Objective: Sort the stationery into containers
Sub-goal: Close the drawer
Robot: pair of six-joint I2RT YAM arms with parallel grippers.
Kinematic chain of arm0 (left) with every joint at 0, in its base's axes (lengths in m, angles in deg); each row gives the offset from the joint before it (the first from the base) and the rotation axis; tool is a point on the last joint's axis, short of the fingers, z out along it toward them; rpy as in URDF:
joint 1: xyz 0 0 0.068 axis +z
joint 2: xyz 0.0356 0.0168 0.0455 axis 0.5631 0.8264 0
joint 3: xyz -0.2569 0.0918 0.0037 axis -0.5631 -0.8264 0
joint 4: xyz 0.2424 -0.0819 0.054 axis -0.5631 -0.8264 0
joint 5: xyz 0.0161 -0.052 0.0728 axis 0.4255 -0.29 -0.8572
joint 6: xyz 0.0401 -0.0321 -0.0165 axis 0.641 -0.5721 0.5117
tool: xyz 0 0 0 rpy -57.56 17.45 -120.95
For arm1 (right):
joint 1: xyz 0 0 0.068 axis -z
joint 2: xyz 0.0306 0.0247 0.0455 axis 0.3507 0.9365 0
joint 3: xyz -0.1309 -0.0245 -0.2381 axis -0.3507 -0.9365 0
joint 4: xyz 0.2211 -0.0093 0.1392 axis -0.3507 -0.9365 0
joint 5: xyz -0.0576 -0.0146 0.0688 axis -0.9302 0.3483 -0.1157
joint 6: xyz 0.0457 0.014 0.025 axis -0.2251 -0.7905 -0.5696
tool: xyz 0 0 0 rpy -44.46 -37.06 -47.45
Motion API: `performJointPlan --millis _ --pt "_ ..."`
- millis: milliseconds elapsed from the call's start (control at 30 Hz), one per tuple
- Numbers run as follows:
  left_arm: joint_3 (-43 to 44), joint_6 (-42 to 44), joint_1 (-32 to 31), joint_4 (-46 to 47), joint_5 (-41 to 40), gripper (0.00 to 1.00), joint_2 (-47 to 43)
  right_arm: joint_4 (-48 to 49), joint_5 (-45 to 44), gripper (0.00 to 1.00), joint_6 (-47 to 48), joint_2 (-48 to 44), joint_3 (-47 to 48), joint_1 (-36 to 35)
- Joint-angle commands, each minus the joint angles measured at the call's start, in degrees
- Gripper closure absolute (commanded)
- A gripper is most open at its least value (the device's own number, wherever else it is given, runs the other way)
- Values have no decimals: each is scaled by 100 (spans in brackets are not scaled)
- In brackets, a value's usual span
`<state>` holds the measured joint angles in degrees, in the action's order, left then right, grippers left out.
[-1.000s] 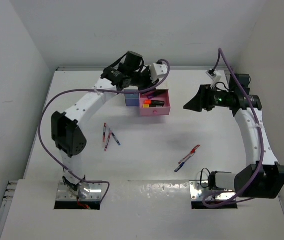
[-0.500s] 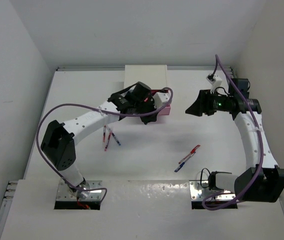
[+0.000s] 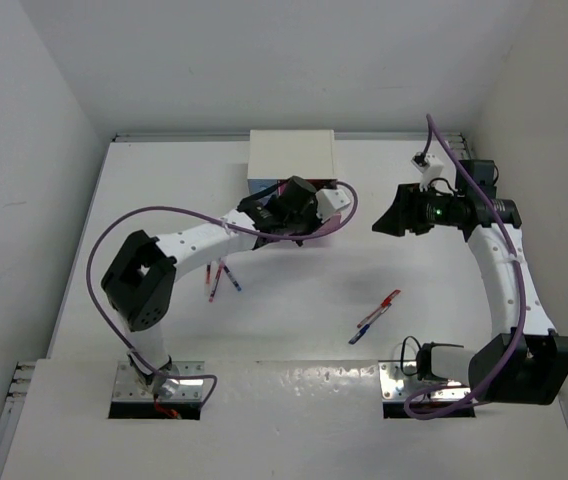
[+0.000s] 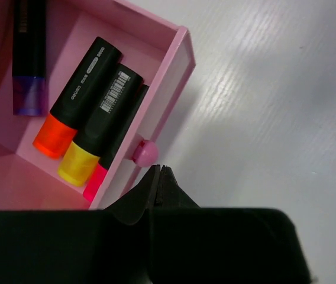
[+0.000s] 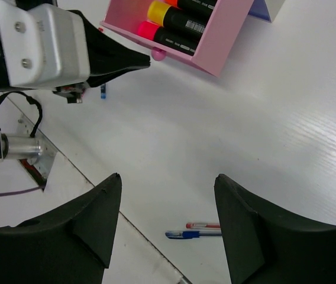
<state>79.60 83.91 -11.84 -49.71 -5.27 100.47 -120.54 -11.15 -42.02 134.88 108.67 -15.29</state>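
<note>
1. The left fingers are pressing together on nothing, their tips sitting just beside the knob of the pink drawer.
2. The right fingers are hanging wide apart above the table, gripping nothing.
3. The orange highlighter, yellow highlighter, pink highlighter and purple highlighter are lying in the open drawer.
4. A red and blue pen pair is lying on the table, well apart from the drawer.

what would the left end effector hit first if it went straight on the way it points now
Most likely the pink knob on the front of the pink drawer: the shut left end effector points at it, tips just short of it, though depth is unclear.
</note>
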Motion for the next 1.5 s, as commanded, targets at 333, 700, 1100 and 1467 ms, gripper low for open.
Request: performJointPlan --millis 333,700,1100,1467 --pt "53 707 75 1372 -1187 100 349 75 18 37 138 3 -167 74" --pt "571 910 444 1600 -1275 100 937 13 44 37 252 -41 -316 83" --pt "1082 1173 849 1987 -1135 100 1518 83 149 37 252 -94 -607 83" --pt "1232 1349 1025 2014 -863 88 1361 206 150 37 165 -23 -493 30"
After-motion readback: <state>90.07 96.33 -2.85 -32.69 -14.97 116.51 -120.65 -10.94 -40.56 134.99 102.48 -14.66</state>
